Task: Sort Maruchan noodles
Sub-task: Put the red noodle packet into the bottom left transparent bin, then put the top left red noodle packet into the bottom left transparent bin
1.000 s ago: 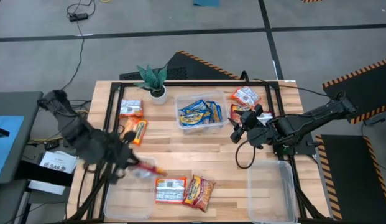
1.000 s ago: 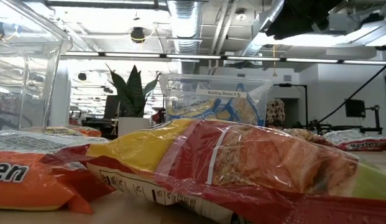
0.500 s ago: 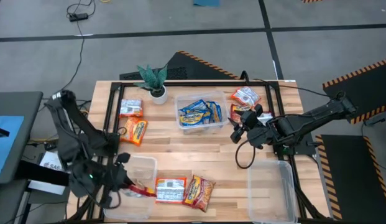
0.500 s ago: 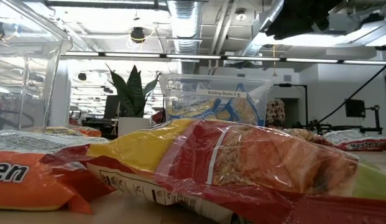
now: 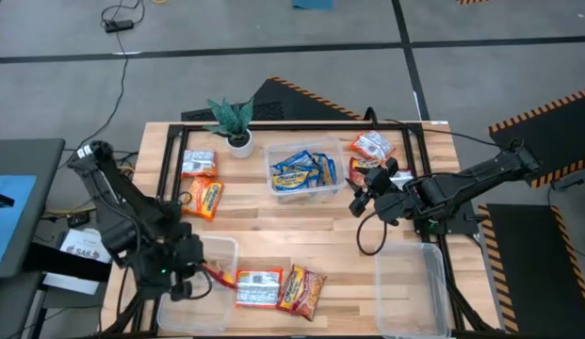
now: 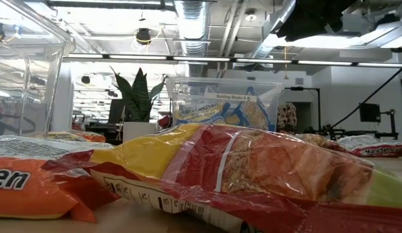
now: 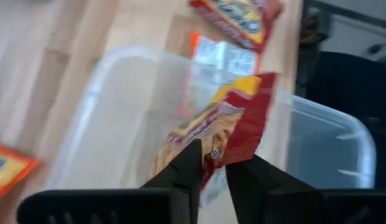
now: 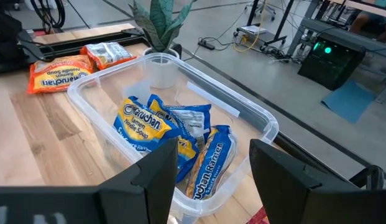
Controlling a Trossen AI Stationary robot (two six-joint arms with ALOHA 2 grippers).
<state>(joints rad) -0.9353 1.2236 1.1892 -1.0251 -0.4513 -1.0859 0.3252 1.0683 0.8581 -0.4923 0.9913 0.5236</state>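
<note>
Two dark fingers (image 7: 208,171) of the left gripper (image 5: 193,273) pinch a crinkly red-and-yellow noodle packet (image 7: 220,127) above a clear rectangular tub (image 5: 217,250) on the wooden counter (image 5: 301,217); right gripper (image 5: 360,201) fingers gape, idle.

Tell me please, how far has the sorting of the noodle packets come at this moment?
Partly done. Several blue-and-yellow packets already lie in the middle clear tub. In hand: the left gripper pinches a red-and-yellow packet over the near-left tub. The right gripper hovers open just to the right of the middle tub, empty. Left: loose packets near the plant, at the far right and along the near edge; the near-right tub looks empty.
</note>
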